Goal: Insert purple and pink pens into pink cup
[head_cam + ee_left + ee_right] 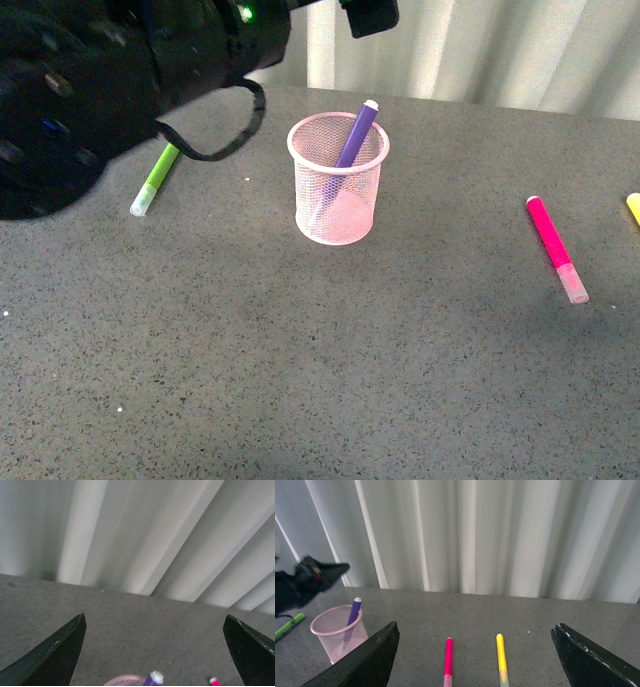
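We see the pink cup [340, 215] standing upright a little above and left of the centre of the front frame, on a grey speckled table [300, 380]. The purple pen [356, 132] is already inside it, leaning toward the upper right, with its pale end sticking out above the rim. The pink pen [553, 242] lies flat on the table at the right of the frame, well apart from the cup, with its clear cap pointing toward the lower right. The yellow marker [634, 207] is just visible at the right edge, near the pink pen. A lime-green marker [155, 182] lies to the left of the cup, partly hidden under the dark left arm [90, 80], which fills the upper left corner with a black cable looping below it. From the left wrist camera we see the left gripper [154, 616] with its jaws spread wide and nothing between them; table and pale curtain [142, 536] show in the gap, with the cup's rim, the top of the purple pen and the tip of the pink pen at the bottom of the view. From the right wrist camera, the right gripper [475, 625] is likewise spread wide and holds nothing. The pink pen and yellow marker lie side by side on the table in the gap between its jaws.
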Tool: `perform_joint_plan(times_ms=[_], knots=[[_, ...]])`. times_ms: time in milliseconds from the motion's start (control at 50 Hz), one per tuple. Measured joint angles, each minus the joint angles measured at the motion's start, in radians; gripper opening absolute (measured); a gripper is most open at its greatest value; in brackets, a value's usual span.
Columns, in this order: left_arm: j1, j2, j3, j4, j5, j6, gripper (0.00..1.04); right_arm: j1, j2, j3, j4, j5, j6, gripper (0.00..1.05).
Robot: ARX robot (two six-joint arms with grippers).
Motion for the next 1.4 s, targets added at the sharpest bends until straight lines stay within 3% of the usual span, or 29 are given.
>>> perform_joint_plan(times_ms=[200,380,460,500,640,780,840,1280,1400], knots=[[0.042,-0.358,-0.174,-0.416,-0.016,0.180,0.98,0.000,0.000,0.000,0.000,0.001,0.000,0.98],[0.047,-0.437,-0.193,-0.412,-0.051,0.230,0.96,0.000,0.000,0.000,0.000,-0.001,0.000,0.98],[0.049,-0.433,-0.306,-0.157,-0.270,0.293,0.81,0.000,0.000,0.000,0.000,-0.001,0.000,0.98],[0.063,-0.453,-0.367,-0.084,-0.294,0.305,0.73,0.000,0.000,0.000,0.000,0.001,0.000,0.98],[0.128,-0.570,-0.513,-0.011,-0.264,0.328,0.50,0.000,0.000,0.000,0.000,0.002,0.000,0.98],[0.207,-0.718,-0.679,-0.005,-0.193,0.335,0.14,0.000,0.000,0.000,0.000,0.000,0.000,0.98],[0.221,-0.762,-0.715,-0.008,-0.168,0.338,0.04,0.000,0.000,0.000,0.000,0.000,0.000,0.98],[0.327,-1.031,-0.922,-0.081,-0.073,0.342,0.04,0.000,0.000,0.000,0.000,0.000,0.000,0.98],[0.406,-1.158,-0.945,-0.177,0.005,0.342,0.04,0.000,0.000,0.000,0.000,0.000,0.000,0.98]])
